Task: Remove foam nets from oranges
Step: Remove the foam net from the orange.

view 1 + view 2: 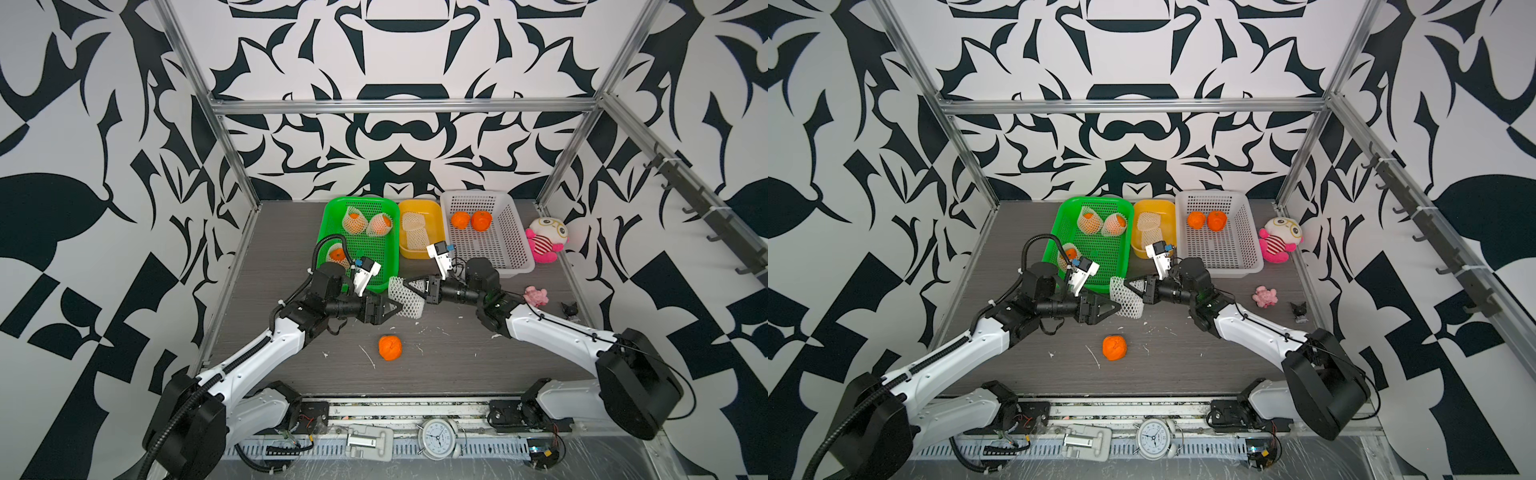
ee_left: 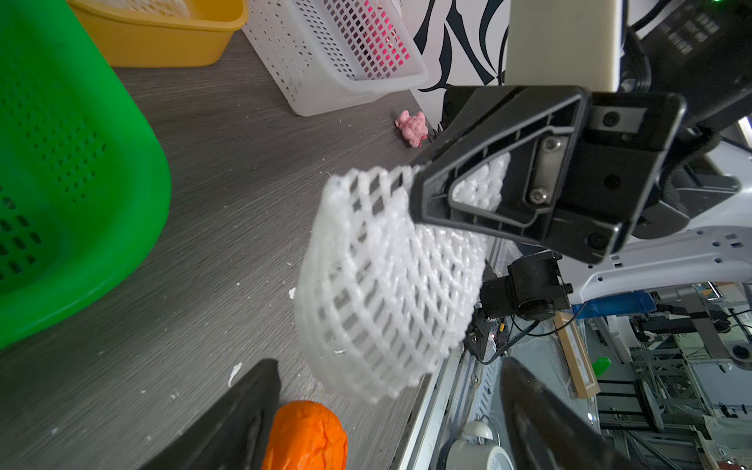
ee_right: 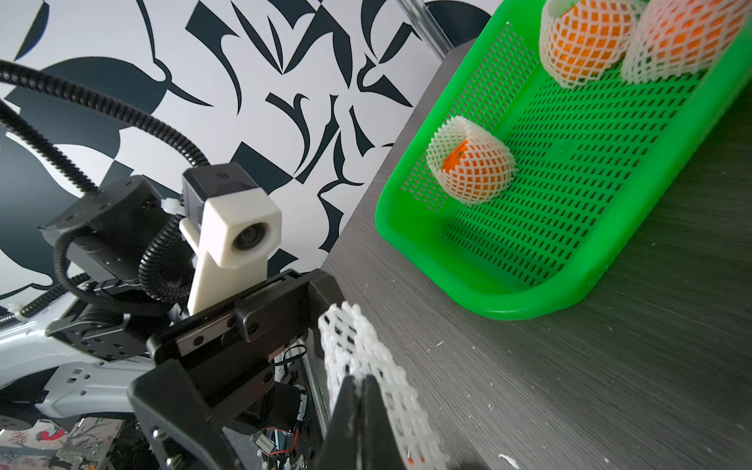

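Left wrist view: right jaws clamp an emptied net (image 2: 386, 293), left jaws apart; next, likely into the yellow tub (image 2: 162, 40).

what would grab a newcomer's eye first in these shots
The empty foam net hangs in the middle of the scene, pinched by the right gripper, with the left gripper open beside it. In front of it a bare orange lies alone on the table. At the back left, a green basket holds three netted oranges.
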`<state>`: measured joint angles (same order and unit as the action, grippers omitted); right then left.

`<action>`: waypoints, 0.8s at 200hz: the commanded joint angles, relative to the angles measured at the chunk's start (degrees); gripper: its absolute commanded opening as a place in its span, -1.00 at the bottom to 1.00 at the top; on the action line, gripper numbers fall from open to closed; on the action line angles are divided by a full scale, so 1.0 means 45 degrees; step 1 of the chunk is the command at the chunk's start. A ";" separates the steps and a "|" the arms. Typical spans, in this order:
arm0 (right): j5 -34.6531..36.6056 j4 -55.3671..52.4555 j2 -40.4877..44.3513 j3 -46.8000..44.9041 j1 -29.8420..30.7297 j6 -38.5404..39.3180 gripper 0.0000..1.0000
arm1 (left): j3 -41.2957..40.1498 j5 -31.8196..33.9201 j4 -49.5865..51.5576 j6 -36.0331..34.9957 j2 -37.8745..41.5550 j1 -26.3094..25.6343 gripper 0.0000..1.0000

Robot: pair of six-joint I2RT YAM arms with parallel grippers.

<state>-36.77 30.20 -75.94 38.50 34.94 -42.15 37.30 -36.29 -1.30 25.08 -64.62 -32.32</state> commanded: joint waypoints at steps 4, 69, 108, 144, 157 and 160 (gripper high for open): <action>-0.0314 0.0330 0.0161 0.0606 -0.0107 -0.0262 -1.00 | 0.0576 -0.0357 -0.0492 0.0196 -0.0361 -0.0036 0.72; -0.0364 -0.0083 -0.0024 0.0892 -0.0260 -0.0166 -1.00 | 0.1101 -0.0697 0.0294 0.0560 -0.0973 -0.0027 0.04; -0.0168 -0.0636 -0.0034 0.1031 -0.0401 0.0100 -0.97 | 0.1191 -0.0682 0.0660 0.0922 -0.0902 -0.0036 -0.28; -0.0207 -0.1542 0.0026 0.1400 -0.0555 0.0397 -0.45 | 0.1484 -0.0820 0.0710 0.1835 -0.1122 -0.0036 -0.35; -0.0140 -0.1927 0.0162 0.1448 -0.0725 0.0549 -0.23 | 0.1516 -0.0888 0.0560 0.2244 -0.1238 -0.0027 -0.38; -0.0103 -0.2020 0.0207 0.1462 -0.0773 0.0574 -0.18 | 0.1526 -0.0884 0.0518 0.2342 -0.1262 -0.0031 -0.39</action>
<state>-37.45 23.33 -76.25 42.15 32.58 -41.91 42.30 -38.89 1.54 31.75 -69.23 -32.34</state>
